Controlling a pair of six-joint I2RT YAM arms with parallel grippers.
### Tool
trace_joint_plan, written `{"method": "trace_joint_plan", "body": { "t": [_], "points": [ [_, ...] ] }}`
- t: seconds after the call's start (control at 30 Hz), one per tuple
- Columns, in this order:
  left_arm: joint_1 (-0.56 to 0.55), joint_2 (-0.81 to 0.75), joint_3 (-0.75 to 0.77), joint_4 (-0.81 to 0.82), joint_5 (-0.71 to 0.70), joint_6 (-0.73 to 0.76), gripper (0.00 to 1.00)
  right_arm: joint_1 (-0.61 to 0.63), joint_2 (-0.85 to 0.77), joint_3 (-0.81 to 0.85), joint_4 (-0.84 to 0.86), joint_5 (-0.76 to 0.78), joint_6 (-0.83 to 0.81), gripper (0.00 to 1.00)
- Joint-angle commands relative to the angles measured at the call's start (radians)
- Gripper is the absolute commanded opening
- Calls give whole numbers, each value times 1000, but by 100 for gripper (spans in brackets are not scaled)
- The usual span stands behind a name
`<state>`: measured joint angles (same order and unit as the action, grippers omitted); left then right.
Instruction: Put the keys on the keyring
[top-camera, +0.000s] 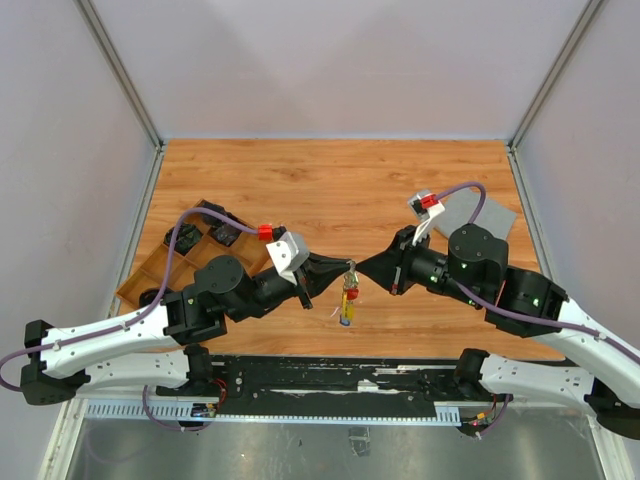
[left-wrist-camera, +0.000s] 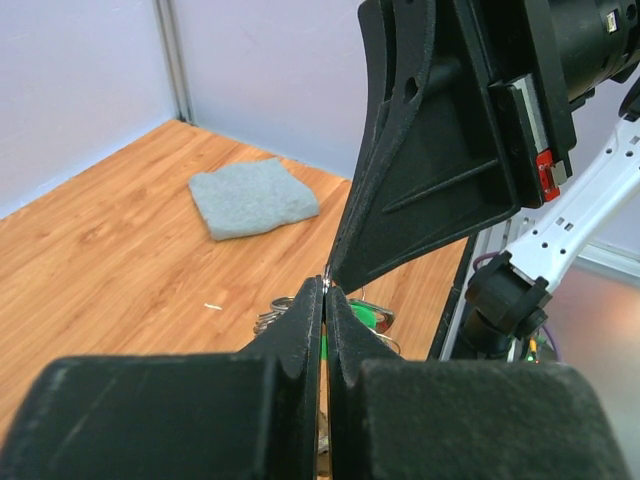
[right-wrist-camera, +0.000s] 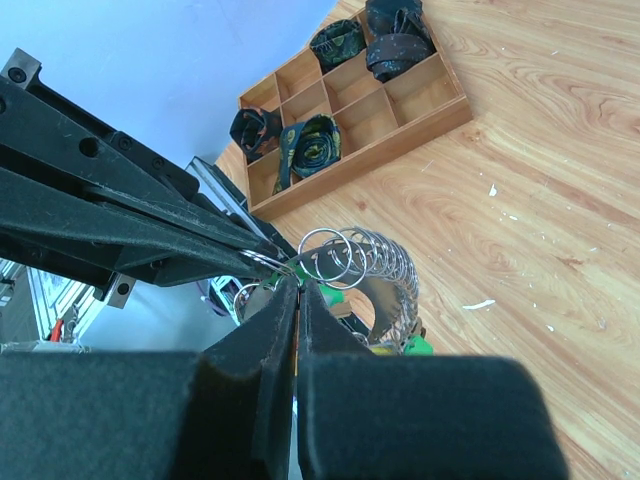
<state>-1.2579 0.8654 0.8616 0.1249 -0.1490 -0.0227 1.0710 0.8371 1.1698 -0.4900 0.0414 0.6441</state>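
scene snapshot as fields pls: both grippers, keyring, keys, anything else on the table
left gripper: shut, tips pinching the thin silver metal keyring
right gripper: shut, tip to tip with the left one, apparently on the same ring
keys: small coloured-head keys hang below the meeting tips
tray: wooden divided tray, left side, rolled dark items inside
cloth: grey folded cloth, right side, apart from both grippers

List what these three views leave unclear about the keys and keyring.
Top view: the keys hang as one tiny bunch, too small to count; the keyring is too thin to trace.
Left wrist: the left gripper hides most of the bunch; only a green head shows.
Right wrist: the right gripper hides whether its tips pinch the keyring, and hides the keys below.
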Motion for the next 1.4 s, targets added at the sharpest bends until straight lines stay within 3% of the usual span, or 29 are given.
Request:
{"method": "trace_joint_plan", "body": {
  "t": [0.0, 0.07, 0.2, 0.4, 0.63, 0.77, 0.9, 1.1, 1.37],
  "points": [
    [3, -25, 6, 85, -1, 9, 1, 0, -5, -4, -7, -8, -15, 1],
    [3, -25, 5, 85, -1, 9, 1, 0, -21, 1, -5, 10, -36, 7],
    [2, -30, 4, 85, 0, 9, 1, 0, -82, -20, 48, 38, -97, 32],
    [3, -40, -4, 98, 19, 1, 1, 0, -137, -53, 129, -4, -253, 35],
    [3, -61, -31, 166, 133, -15, 1, 0, -115, -88, 221, -237, -518, 42],
    [3, -78, -59, 215, 215, -21, 0, 0, -156, -152, 324, -330, -607, 51],
    [3, -81, -64, 228, 263, -22, 1, 0, -213, -238, 448, -375, -615, 51],
    [3, -75, -61, 237, 305, -19, 1, 0, -239, -267, 501, -446, -625, 49],
    [3, -72, -47, 236, 326, -17, 0, 0, -225, -243, 458, -506, -626, 32]
  ]
}}
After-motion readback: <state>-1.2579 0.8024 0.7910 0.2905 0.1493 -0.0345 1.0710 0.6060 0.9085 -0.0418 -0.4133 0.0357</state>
